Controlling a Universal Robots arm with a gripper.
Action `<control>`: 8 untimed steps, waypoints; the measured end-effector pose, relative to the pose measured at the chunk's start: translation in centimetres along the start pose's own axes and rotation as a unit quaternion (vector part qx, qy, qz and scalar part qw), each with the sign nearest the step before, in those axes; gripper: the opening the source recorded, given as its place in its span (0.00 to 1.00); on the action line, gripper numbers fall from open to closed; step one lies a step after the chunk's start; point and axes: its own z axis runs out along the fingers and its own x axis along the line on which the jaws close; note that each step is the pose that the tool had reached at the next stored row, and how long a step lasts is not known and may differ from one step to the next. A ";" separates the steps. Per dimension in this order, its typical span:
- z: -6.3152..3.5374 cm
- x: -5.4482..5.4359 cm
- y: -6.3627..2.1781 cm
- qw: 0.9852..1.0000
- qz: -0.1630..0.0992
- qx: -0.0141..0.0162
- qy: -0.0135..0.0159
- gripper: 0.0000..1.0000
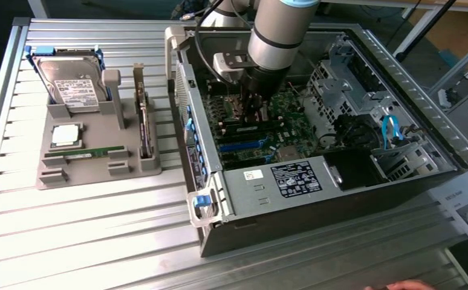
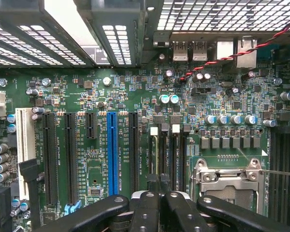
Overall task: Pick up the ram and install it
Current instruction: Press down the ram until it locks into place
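Your end effector [image 2: 159, 195] is closed, pressing the ram [image 2: 158, 159] into its motherboard [image 2: 101, 92] slot, while another green stick [image 1: 84, 153] waits in the tray [image 1: 97, 175].

Arm [image 1: 279, 36] cut off by exterior view's upper edge. Pincer [image 1: 254, 109] tips hidden among motherboard [image 1: 250, 130] parts; nothing held between them. Hand [image 1: 403, 285] cut off at lower edge. Wrist view: pincer [image 2: 159, 203] base cut off; memory slots [image 2: 166, 154] partly hidden behind fingers [image 2: 147, 208].
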 end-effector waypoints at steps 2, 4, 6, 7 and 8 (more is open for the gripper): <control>0.01 0.0 0.00 1.000 0.000 0.000 0.000 0.10; 0.01 0.0 0.00 1.000 0.000 0.000 0.000 0.10; 0.01 0.0 0.00 1.000 0.000 0.000 0.000 0.10; 0.02 0.0 0.00 1.000 0.000 0.000 0.000 0.10; 0.03 0.0 0.00 1.000 0.000 0.000 0.000 0.10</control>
